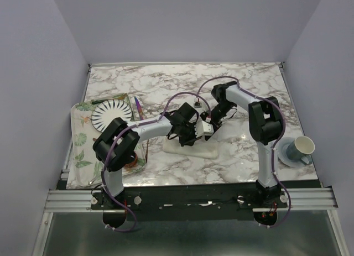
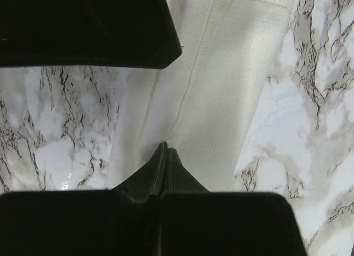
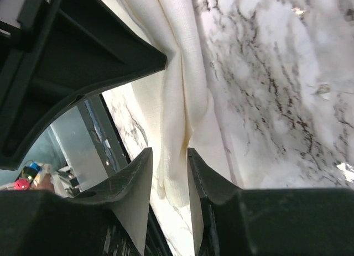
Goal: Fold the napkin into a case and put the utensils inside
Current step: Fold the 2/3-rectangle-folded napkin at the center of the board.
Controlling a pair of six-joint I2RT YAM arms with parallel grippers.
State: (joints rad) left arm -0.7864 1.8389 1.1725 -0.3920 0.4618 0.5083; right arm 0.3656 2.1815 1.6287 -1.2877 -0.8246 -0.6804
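Left pincer (image 2: 165, 150): closed, the two fingertips pressed together on a raised crease of the napkin (image 2: 221, 73), so it grips the cloth there.
Right pincer (image 3: 167, 176): open, the fingers stand apart and one soft fold of the napkin passes through the gap between them; I cannot tell if the cloth touches both fingers.
Napkin: cream cloth, folded into a long narrow strip, lying flat on the marble table (image 1: 249, 84) near the front edge, under both pincers in the middle of the top view.
Both arms: reaching inward, and their wrists meet just above the napkin.
Purple utensil (image 1: 138, 108): slim, lying at the left side of the table, just beside the striped plate (image 1: 112, 113), well apart from the napkin.
Striped plate: white with black radial lines, resting on a leaf-print tray (image 1: 80, 142).
Cup (image 1: 303, 146): pale, upright on a saucer (image 1: 286, 155) at the right side of the table, near the right arm.
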